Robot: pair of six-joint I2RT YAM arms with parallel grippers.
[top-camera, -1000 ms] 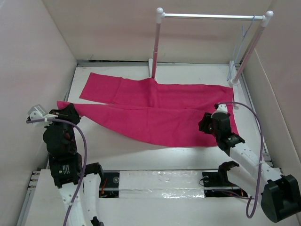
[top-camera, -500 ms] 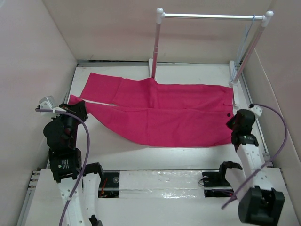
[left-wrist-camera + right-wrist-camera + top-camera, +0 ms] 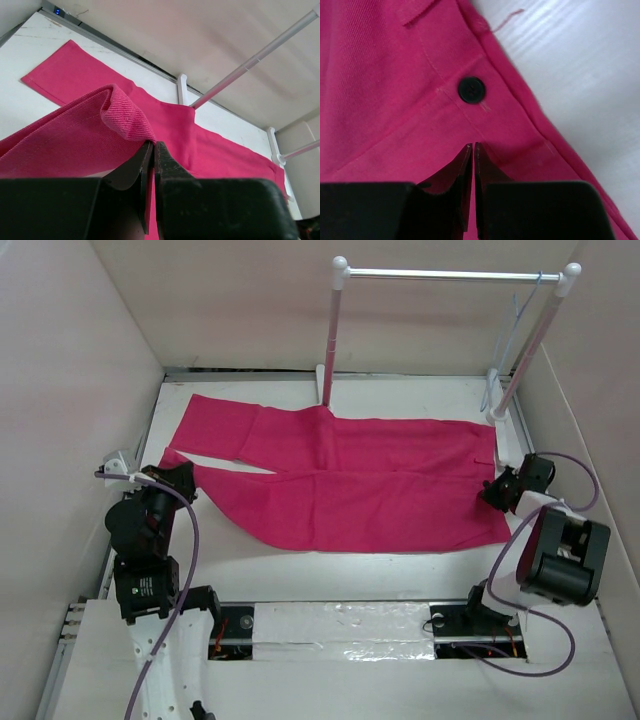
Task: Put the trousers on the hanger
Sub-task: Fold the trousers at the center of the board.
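Note:
The magenta trousers (image 3: 370,480) lie spread flat on the white table, waistband to the right and legs to the left. My left gripper (image 3: 182,480) is shut on the end of the near leg. In the left wrist view the gripper (image 3: 153,145) holds a raised fold of the trousers (image 3: 125,117). My right gripper (image 3: 497,491) is shut, its tips (image 3: 472,146) at the waistband fabric just below the dark button (image 3: 471,90), with nothing seen between the jaws. The thin pale hanger (image 3: 512,335) hangs at the right end of the rack.
A rack with white poles and a silver bar (image 3: 450,275) stands at the back, its feet on the table behind the trousers. It also shows in the left wrist view (image 3: 250,62). Pale walls enclose the table on the left, back and right.
My right arm swung right, and its gripper moved from over the near leg to the waistband by the button. My left gripper moved right, carrying the leg end with it.

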